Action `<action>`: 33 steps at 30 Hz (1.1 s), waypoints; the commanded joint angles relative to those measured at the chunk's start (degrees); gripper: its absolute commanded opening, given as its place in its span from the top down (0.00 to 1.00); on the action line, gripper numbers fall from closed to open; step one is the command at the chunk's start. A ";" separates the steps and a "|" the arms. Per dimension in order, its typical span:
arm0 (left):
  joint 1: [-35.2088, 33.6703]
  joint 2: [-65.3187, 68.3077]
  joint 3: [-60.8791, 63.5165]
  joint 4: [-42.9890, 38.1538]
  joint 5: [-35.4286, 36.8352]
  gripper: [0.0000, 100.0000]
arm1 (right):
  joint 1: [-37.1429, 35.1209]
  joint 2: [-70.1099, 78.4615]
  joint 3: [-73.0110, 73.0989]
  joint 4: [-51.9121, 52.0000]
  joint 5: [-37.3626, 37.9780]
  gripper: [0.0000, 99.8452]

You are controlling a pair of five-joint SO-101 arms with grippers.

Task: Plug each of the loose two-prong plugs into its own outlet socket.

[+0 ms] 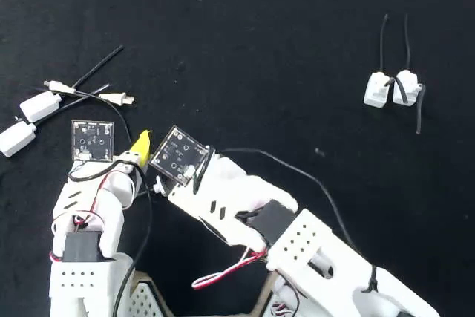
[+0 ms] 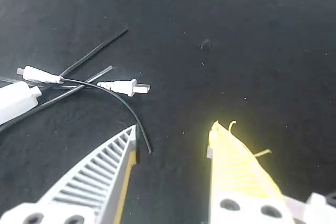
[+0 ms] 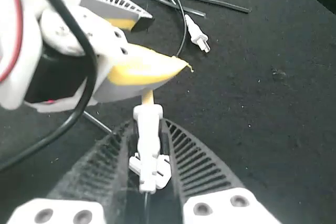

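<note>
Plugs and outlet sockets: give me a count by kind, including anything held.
Free outlet sockets: 2
Outlet sockets with cords attached: 2
Loose two-prong plugs: 2
Plug held in right end effector: 1
Total: 7

No text, number, label or brand mark is legible on any surface. The white plugs (image 1: 115,98) and the square black boards (image 1: 93,141) on the arms carry no readable characters.

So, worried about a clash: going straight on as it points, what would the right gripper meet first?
Probably the yellow finger of the left gripper, ahead of the plug the right gripper holds; depth unclear.
</note>
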 commanded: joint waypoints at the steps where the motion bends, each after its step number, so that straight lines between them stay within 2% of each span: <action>1: -0.04 -0.53 -0.40 -0.62 -0.09 0.78 | -0.79 -1.89 -0.31 -0.88 -0.26 0.99; 7: 2.24 -0.53 0.22 -0.62 -0.35 0.78 | -0.79 -1.89 -0.04 -0.97 -1.85 0.99; 11: -1.71 -0.53 -2.86 -0.88 0.18 0.78 | -0.79 -1.71 0.13 -0.44 -2.20 0.99; 16: -1.98 -0.53 -5.05 -0.53 4.48 0.78 | -0.79 4.00 -1.19 -0.79 -2.29 0.99; 21: 0.48 -0.53 -2.59 -0.70 4.13 0.77 | -0.79 8.22 -4.09 -0.53 -2.29 0.99; 26: 3.38 -0.53 0.66 -0.97 0.00 0.78 | -0.62 4.70 -3.91 0.18 -4.31 0.99; 33: 5.76 -0.53 1.98 -0.62 0.00 0.78 | -0.53 -0.40 -2.86 1.76 -5.10 0.99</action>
